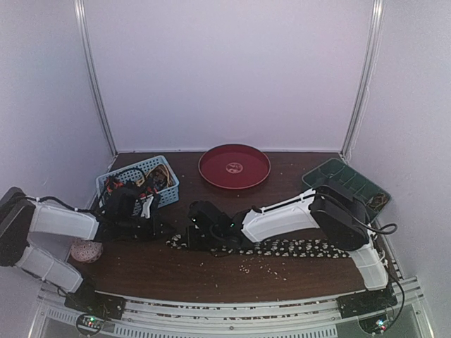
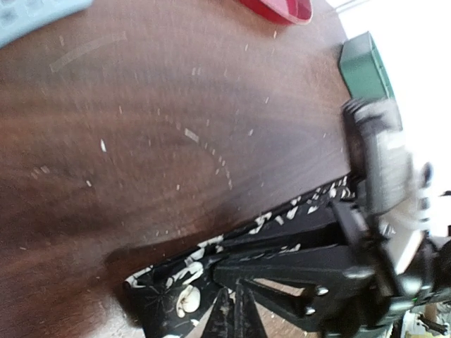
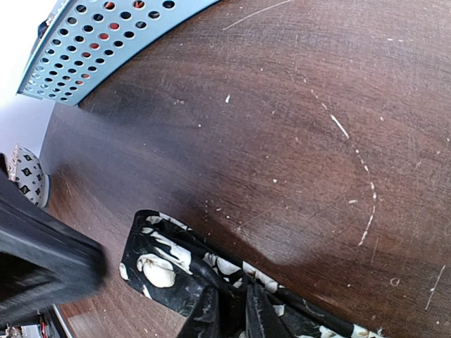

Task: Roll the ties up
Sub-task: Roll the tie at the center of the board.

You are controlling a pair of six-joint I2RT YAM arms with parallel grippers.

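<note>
A: Top external: where was the speckled tie (image 1: 296, 248)?
B: Lay flat on the tabletop (image 1: 176, 271) toward its near edge, centre to right. Right gripper (image 3: 232, 317) pinched narrow on its left end. Left gripper (image 2: 236, 313) fully closed, just beside that end. Blue basket (image 1: 137, 183) sat behind, toward the left edge.

There are one speckled tie (image 1: 296, 248), one blue basket (image 1: 169, 196), one red plate (image 1: 213, 169), one green tray (image 1: 331, 171) and one cup (image 1: 86, 250).

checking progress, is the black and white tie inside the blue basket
No, the black and white tie lies along the table, outside the blue basket.
</note>
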